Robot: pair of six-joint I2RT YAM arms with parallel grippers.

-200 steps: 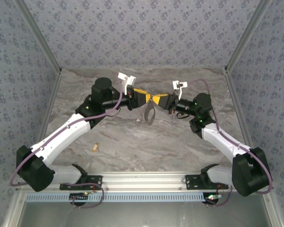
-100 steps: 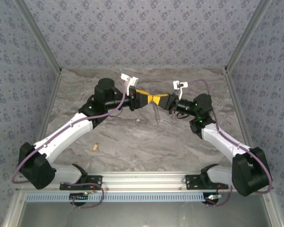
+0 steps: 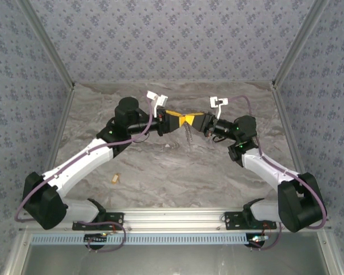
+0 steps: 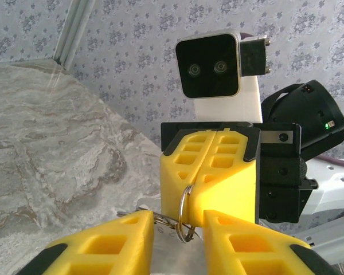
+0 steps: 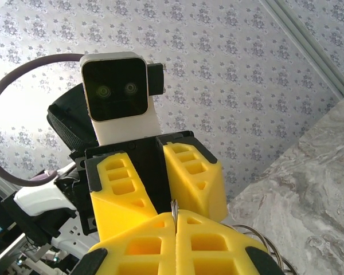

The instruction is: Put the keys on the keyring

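Top view: I see both claws meeting tip to tip over the far middle of the surface [image 3: 160, 166], left claw [image 3: 173, 119] against right claw [image 3: 198, 121]. The keyring [image 3: 188, 135] hangs just below that junction, clear of the marble. The key [image 3: 116, 178] lies alone at near left, well apart from both claws.

Left wrist view: the left claw [image 4: 179, 229] is narrowly parted, with the keyring [image 4: 183, 207] in its gap. The right claw [image 4: 209, 177], facing it, is closed on the ring.

Right wrist view: the right claw [image 5: 176, 226] is pressed together, and the keyring [image 5: 174, 207] edge pokes from the seam. The left claw [image 5: 160, 177] opposite shows a slim gap.
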